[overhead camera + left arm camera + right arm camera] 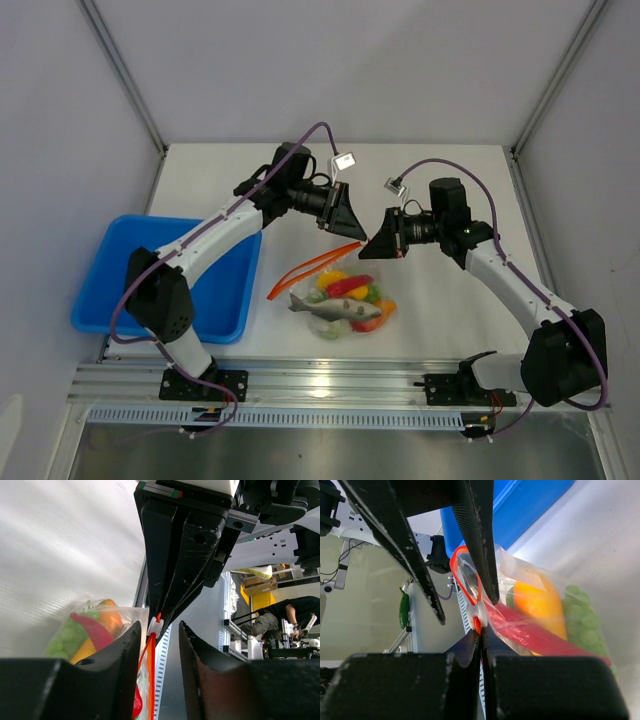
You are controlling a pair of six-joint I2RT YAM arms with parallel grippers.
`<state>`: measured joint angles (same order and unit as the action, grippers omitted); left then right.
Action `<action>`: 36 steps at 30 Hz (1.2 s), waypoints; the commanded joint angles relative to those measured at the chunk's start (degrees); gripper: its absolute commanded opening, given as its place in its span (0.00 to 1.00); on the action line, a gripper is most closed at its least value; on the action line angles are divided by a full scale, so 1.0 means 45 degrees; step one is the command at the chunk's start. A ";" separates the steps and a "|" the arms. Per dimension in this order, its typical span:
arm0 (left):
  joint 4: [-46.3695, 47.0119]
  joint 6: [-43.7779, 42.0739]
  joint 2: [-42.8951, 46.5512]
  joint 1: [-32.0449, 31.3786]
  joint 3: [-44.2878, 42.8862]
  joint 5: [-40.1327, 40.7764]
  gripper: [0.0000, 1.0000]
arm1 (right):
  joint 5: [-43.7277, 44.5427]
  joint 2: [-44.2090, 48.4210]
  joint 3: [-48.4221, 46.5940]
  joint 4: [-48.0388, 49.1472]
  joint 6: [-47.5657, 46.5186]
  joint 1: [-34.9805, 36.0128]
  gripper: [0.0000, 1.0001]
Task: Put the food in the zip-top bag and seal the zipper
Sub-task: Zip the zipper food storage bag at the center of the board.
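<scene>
Right gripper (481, 632): I'm pressing the jaws together on the end of the zipper (315, 262), with red strip and a white bit caught at the tips. Left gripper (338, 225): the jaws are standing apart, straddling the strip just beside the right tips, and not squeezing it as far as I can tell.

The zip-top bag (345, 318) is lying mid-table (450, 310), just right of the blue tray (120, 300), with its mouth end being pulled up toward my grippers. The food (348, 287) is sitting inside, with the grey fish (335, 308) showing at the near side. In the right wrist view the red strip is looping open next to my pinch, so I'm judging the mouth not yet sealed there.

Risks I'm flagging:
- The thin strip could be slipping out of the right pinch if I'm pulling too hard, dropping the bag.
- The left jaws could be closing beside the strip, or on one track only, so a slide along it is leaving the mouth open.
- Lifting while the loop is gaping could be tipping food out.
- The two sets of fingertips are working very close together, so they could be knocking into each other.
- The crinkly film could be bunching into the track and blocking the seal.
</scene>
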<state>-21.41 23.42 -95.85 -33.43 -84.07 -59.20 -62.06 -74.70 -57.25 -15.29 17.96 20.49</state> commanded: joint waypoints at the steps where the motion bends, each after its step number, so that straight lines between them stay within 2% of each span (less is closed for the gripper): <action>1: 0.0128 -0.0205 -0.0144 0.0085 -0.0458 -0.0477 0.37 | -0.0486 -0.0061 -0.0538 0.0780 0.0111 -0.0042 0.00; 6: 0.0265 -0.0165 -0.0145 0.0066 -0.0341 -0.0770 0.32 | -0.0466 -0.0139 -0.0461 0.0937 0.0229 -0.0042 0.00; 13: 0.0207 -0.0322 -0.0066 0.0066 -0.0067 -0.0790 0.32 | -0.0408 -0.0256 -0.0460 0.1073 0.0346 -0.0042 0.00; 31: -0.0164 -0.0575 -0.0281 0.0085 -0.0204 -0.0692 0.25 | -0.0447 -0.0413 -0.0558 0.1249 0.0541 -0.0100 0.00; 33: -0.0223 -0.0575 -0.0320 0.0066 -0.0165 -0.0712 0.27 | -0.0505 -0.0451 -0.0558 0.1249 0.0541 -0.0120 0.00; 35: -0.0223 -0.0634 -0.0301 0.0085 -0.0145 -0.0614 0.37 | -0.0544 -0.0471 -0.0558 0.1249 0.0541 -0.0120 0.00; 36: -0.0223 -0.0634 -0.0281 0.0066 -0.0126 -0.0575 0.36 | -0.0564 -0.0491 -0.0577 0.1249 0.0541 -0.0101 0.00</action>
<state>-22.48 22.13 -97.12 -33.34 -84.07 -60.64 -62.92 -76.53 -57.25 -12.58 19.94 20.21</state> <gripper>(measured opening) 0.355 0.002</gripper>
